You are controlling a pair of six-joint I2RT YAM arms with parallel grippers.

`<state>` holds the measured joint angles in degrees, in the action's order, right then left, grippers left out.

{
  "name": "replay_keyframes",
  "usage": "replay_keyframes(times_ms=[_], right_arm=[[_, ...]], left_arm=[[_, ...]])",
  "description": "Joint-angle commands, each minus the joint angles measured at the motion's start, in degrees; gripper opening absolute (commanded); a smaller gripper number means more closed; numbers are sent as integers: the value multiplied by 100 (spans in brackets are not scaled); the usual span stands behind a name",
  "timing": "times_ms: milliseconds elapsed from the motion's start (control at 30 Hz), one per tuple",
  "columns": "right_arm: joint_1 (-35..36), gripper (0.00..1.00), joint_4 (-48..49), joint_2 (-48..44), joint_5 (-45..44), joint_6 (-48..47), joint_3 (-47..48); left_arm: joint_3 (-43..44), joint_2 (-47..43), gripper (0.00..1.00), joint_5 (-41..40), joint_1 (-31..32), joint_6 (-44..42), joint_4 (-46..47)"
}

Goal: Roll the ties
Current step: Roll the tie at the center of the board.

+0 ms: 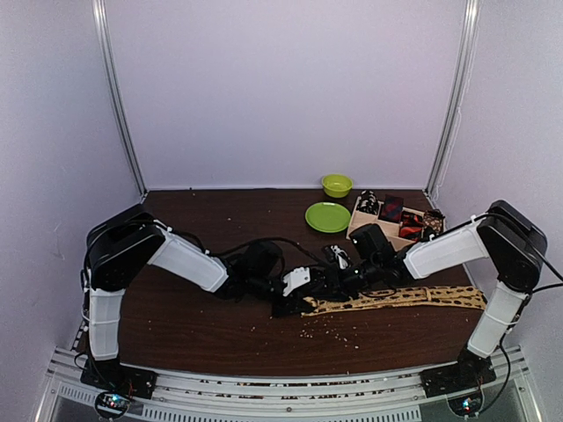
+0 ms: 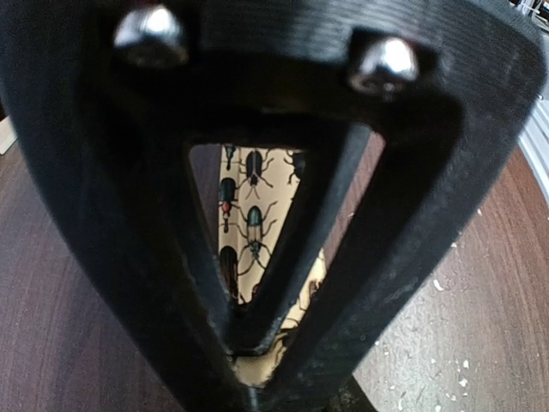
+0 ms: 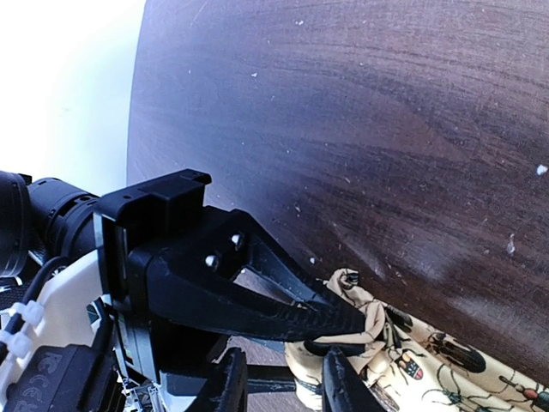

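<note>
Barely started imo; the tan tie [image 1: 413, 299] lies mostly flat across the lower right of the table [image 1: 193, 334], only its left end bunched, while a few rolled bundles [image 1: 390, 208] already sit in the tray [image 1: 355, 220] upper right. Both arms stretch low toward mid-frame; left gripper [image 3: 352, 319] is pinched onto that end; right gripper [image 3: 283, 360] looks narrow around fabric, can't tell if it's gripping.

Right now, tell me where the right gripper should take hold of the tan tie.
Probably the flat strip just behind the bunched end, coming from above and closing across its narrow width. The left gripper pinches that end, and the tan tie lies flat and straight on the table, both edges exposed.
</note>
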<state>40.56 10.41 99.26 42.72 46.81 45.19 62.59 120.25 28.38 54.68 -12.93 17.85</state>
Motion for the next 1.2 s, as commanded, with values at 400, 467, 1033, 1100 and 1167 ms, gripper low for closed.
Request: replay_keyframes(times_ms=[400,467,1033,1100,1167], right_arm=[[110,28,-580,38,-330,-360,149],[110,28,-686,64,-318,-397,189],[181,0,-653,79,-438,-436,155],[181,0,-755,120,-477,-522,147],[166,0,-745,165,-500,-551,71]], left_arm=[[-158,359,29,-224,-45,18,-978],[-160,367,29,-230,-45,38,-970],[-243,302,31,-215,-51,163,-770],[-468,123,41,-209,-73,277,-394],[-651,-127,55,-309,-94,353,-126]])
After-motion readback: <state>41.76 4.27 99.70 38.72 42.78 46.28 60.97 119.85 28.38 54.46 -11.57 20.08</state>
